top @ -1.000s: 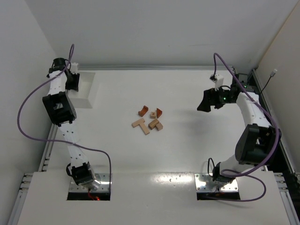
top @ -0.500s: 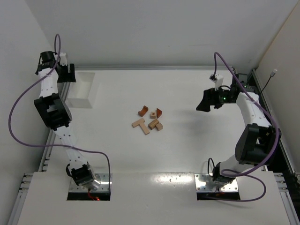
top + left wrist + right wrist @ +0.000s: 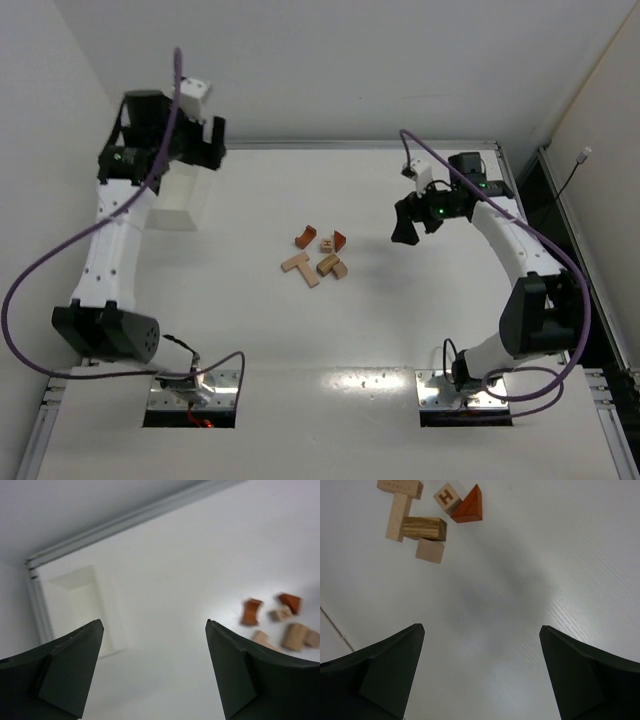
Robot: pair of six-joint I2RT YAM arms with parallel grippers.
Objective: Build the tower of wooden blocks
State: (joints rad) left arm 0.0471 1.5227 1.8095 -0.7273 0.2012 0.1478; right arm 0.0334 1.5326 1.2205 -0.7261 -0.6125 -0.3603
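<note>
The wooden blocks (image 3: 318, 254) lie loose and flat in a small cluster at the table's middle, unstacked: pale tan bars forming a T (image 3: 299, 268), a darker tan block (image 3: 328, 264), a small letter cube (image 3: 326, 243), a reddish-brown wedge (image 3: 339, 240) and a reddish-brown notched piece (image 3: 306, 237). They also show in the right wrist view (image 3: 422, 527) and, blurred, in the left wrist view (image 3: 277, 620). My left gripper (image 3: 200, 150) is open and empty, high over the back left. My right gripper (image 3: 405, 222) is open and empty, right of the blocks.
A white shallow tray (image 3: 180, 190) sits at the back left, also in the left wrist view (image 3: 82, 607). A metal rail (image 3: 350, 145) runs along the table's far edge. Walls close in the left and right sides.
My left arm has swung up and to the right, its gripper now over the tray's far end. My right gripper has moved left toward the blocks.
</note>
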